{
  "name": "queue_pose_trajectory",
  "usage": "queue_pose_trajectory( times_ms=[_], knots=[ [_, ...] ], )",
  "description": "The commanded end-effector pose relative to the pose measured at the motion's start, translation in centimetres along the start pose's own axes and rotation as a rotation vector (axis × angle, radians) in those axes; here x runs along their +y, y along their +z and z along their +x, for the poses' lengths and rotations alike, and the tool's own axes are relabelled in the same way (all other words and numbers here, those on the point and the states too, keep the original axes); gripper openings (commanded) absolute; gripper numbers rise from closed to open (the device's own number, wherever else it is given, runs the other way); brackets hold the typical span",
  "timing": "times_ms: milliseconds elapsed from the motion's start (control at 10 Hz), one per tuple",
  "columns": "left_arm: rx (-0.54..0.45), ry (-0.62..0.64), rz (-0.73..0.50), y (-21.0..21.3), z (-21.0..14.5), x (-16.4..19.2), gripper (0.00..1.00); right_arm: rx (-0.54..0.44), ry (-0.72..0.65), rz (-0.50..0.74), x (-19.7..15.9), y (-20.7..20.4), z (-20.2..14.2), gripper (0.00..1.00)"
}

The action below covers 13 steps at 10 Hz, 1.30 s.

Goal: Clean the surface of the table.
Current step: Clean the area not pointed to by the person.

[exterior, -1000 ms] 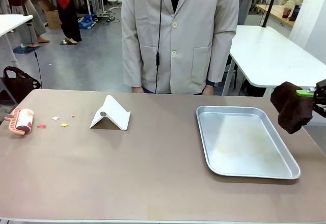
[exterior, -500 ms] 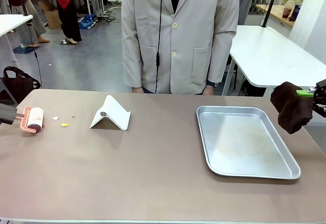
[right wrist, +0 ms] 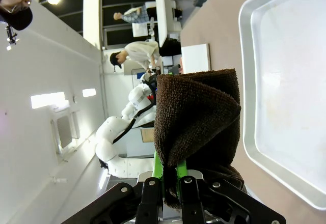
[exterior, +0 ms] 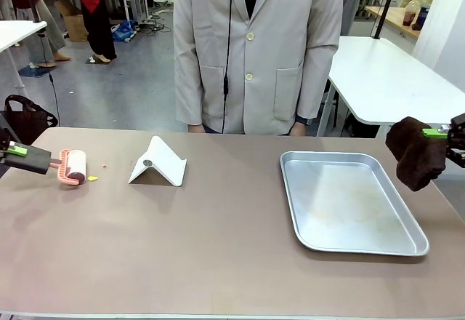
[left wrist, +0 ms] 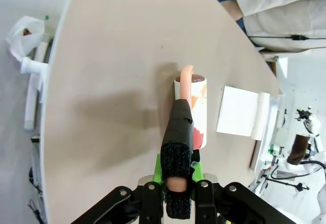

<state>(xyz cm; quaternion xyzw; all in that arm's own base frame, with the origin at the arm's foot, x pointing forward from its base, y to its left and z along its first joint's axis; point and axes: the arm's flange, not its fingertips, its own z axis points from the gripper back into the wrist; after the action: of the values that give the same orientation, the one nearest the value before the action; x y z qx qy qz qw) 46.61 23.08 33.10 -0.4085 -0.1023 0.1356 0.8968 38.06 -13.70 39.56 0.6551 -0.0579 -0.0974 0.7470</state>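
Taupe table (exterior: pixel 218 262), silver tray (exterior: pixel 349 204), left end effector (left wrist: pixel 177 170) gripping lint roller (left wrist: pixel 197 113)

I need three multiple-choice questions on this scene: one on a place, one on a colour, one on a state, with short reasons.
1. Where on the table does the metal tray lie? A. robot's left part B. robot's right part C. middle
2. What colour is the cloth in the right gripper? A. brown B. white C. blue
3. In what state is the left gripper? A. open above the tray B. shut on nothing C. shut on the handle of the lint roller
Key: 1 B, it lies at picture right in the front view; 2 A, the folded cloth is dark brown; 3 C, its fingers clamp the black handle.
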Motion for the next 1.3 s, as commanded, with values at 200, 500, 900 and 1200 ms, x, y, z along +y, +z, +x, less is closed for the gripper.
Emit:
queue_pose_trajectory(
  times_ms=[200,500,900,1200],
  knots=[
    [0.121,-0.04,0.073,-6.2,0.8,-0.9,0.22,0.0,-0.005,0.022,0.5,-0.1,0.0,0.11],
    [0.148,-0.064,0.046,-8.8,1.4,-2.9,0.22,0.0,-0.005,0.022,0.5,-0.1,0.0,0.11],
    [0.08,-0.143,-0.155,-5.1,1.0,-6.4,0.22,0.0,-0.005,0.022,0.5,-0.1,0.0,0.11],
    [0.018,-0.22,-0.314,1.0,-0.8,-8.7,0.22,0.0,-0.005,0.022,0.5,-0.1,0.0,0.11]
  ],
)
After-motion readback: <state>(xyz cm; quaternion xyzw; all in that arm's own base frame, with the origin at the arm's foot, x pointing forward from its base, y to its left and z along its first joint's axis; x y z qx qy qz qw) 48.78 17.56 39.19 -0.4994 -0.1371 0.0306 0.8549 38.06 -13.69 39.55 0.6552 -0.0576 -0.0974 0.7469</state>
